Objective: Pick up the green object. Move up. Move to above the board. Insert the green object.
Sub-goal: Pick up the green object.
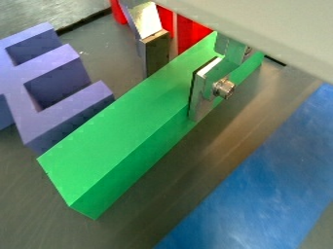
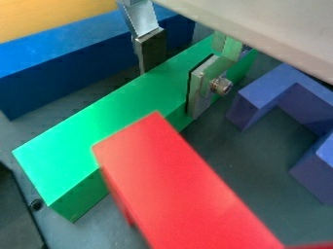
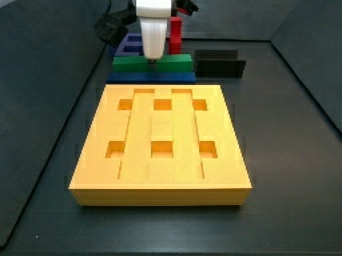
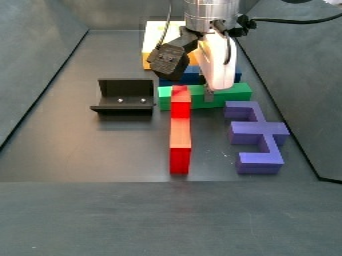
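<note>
**Gripper straddling green bar behind board**

Board [image 3: 160, 140] sits nearest in a side view: orange-yellow block w/ lengthwise grooves and six square holes in two rows, holes unfilled. Just beyond its far edge lies the blue slab, then the green object [image 3: 152, 68], long side parallel to that edge, on the dark floor. Blue slab [image 3: 130, 45] shows between it and the board. Fixture [image 3: 219, 62] stands to the right of the green object in this view, apart from it.

Gripper [image 3: 155, 48] is down over the green object, approx. mid-length. Both wrist views show the fingers [image 1: 208, 83] either side of the bar (silver plates w/ dark pads): one plate lies against the near side face [image 2: 204, 86], the other finger [image 2: 147, 44] stands at the far side, contact not clear. Jaws are parted to about bar width; firm grip cannot be confirmed. Bar rests flat on the floor.

Red piece [image 4: 179, 128] lies lengthwise on the floor, one end at the green object [image 4: 198, 97]. Purple-blue E-shaped piece [image 4: 254, 132] sits beside it, apart. Gripper [image 4: 217, 68] hangs upright over the bar; fixture [image 4: 124, 98] off to the other side.
</note>
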Available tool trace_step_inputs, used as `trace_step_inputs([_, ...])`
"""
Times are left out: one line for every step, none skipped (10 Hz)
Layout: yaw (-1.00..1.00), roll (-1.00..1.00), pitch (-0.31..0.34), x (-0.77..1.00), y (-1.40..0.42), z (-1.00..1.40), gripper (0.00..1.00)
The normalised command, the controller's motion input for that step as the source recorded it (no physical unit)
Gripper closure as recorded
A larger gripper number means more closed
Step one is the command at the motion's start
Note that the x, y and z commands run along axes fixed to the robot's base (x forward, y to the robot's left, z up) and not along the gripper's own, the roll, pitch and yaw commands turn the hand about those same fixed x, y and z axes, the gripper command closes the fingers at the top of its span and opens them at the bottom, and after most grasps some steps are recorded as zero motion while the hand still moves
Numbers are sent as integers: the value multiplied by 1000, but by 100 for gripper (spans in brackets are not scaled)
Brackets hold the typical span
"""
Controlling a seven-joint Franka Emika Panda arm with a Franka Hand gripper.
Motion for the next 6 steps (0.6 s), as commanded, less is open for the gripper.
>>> trace_step_inputs([0, 0, 0, 0, 0, 0, 100])
trace_step_inputs([0, 0, 0, 0, 0, 0, 100])
trace_step_inputs([0, 0, 0, 0, 0, 0, 100])
trace_step_inputs([0, 0, 0, 0, 0, 0, 100])
trace_step_inputs([0, 0, 0, 0, 0, 0, 100])
trace_step_inputs([0, 0, 0, 0, 0, 0, 100])
